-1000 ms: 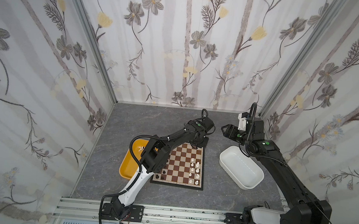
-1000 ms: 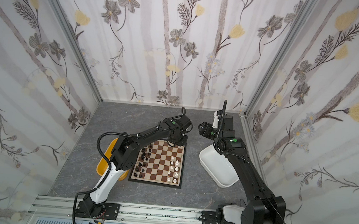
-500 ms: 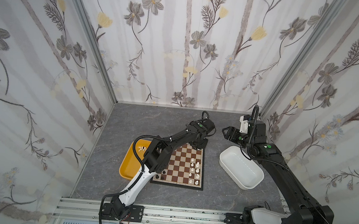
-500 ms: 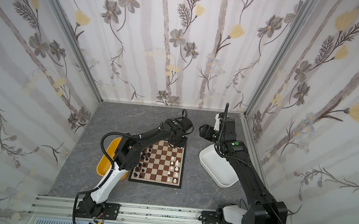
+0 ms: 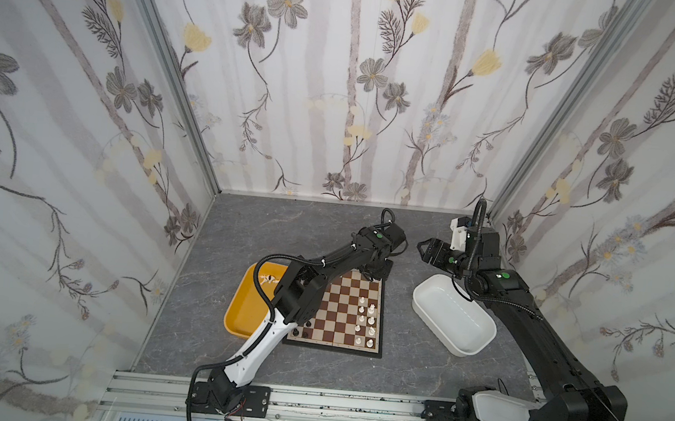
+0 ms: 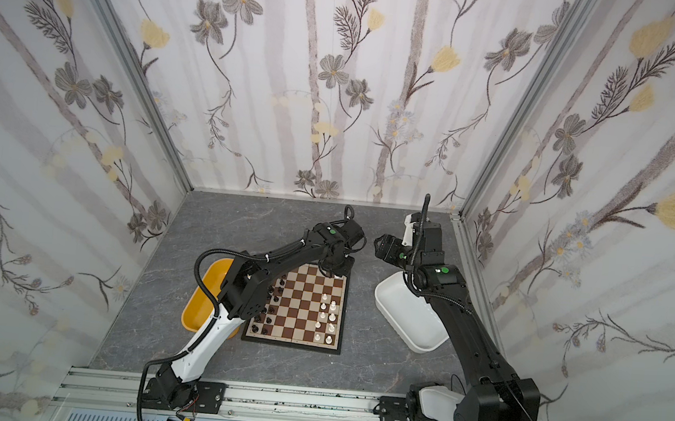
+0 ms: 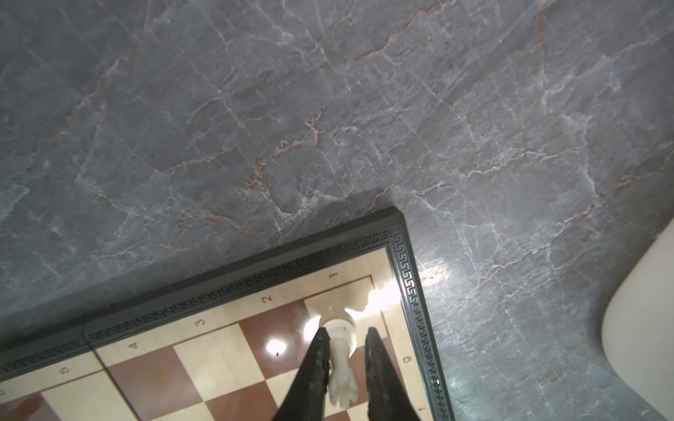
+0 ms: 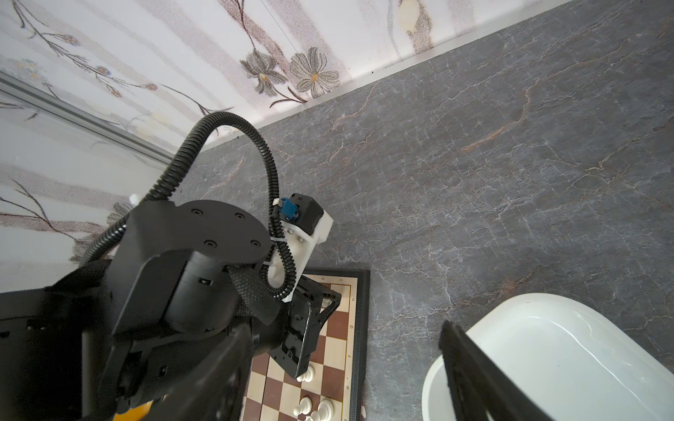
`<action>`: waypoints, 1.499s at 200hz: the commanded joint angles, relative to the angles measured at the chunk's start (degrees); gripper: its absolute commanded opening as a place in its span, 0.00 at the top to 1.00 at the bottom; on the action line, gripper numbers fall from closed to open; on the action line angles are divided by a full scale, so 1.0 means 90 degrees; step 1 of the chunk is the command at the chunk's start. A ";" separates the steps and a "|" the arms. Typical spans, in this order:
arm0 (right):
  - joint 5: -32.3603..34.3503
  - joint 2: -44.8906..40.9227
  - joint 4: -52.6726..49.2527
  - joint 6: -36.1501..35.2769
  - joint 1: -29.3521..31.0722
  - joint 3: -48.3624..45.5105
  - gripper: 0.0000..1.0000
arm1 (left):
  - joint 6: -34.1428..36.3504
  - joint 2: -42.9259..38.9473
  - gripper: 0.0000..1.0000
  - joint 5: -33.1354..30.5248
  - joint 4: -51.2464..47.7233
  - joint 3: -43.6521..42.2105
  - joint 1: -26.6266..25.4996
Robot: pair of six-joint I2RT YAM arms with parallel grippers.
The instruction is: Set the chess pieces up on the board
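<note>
The board [image 5: 333, 307] [image 6: 297, 312] lies mid-table. White chess pieces [image 5: 366, 318] [image 6: 328, 317] stand in its right columns and black ones [image 5: 302, 333] [image 6: 271, 301] along its left edge. My left gripper [image 5: 372, 273] [image 7: 346, 331] is down over the far right corner, its jaws a little open around a white rook [image 7: 341, 350] [image 8: 306, 373] that stands upright on the corner square. One finger touches the rook and the other is clear of it. My right gripper [image 5: 424, 250] [image 8: 343, 328] hangs open and empty, above the table between the board and the white tub.
A yellow tub [image 5: 244, 307] [image 6: 198, 303] sits against the board's left edge, with small white pieces at its far end. A white tub [image 5: 452, 313] [image 8: 565, 357] lies right of the board. My left arm spans the board's far left part.
My left gripper's jaws have parted slightly around the rook at the board's far right corner. The right arm has barely shifted.
</note>
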 commanded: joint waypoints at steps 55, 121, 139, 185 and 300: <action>-0.0194 -0.0003 0.0304 -0.0061 -0.0033 -0.0056 0.19 | -0.0065 0.0253 0.80 -0.0079 -0.0217 0.0457 -0.0006; -0.0130 -0.0271 0.0487 -0.0040 -0.0006 -0.0066 0.09 | -0.0002 -0.0756 0.57 -0.0503 -0.0319 0.0617 0.0029; -0.0093 -0.0320 0.0576 -0.0084 0.0090 -0.0022 0.02 | -0.0138 -0.1781 0.45 -0.0684 0.0037 -0.0291 0.0134; 0.0136 -0.0028 0.0944 -0.0241 0.0812 0.0351 0.00 | -0.1018 -0.5161 0.11 -0.0176 0.1050 -0.4445 0.1417; -0.0523 0.1255 0.1016 -0.0483 0.2105 0.1282 0.14 | -0.5176 -0.6468 0.53 0.0998 0.3014 -0.8209 0.3842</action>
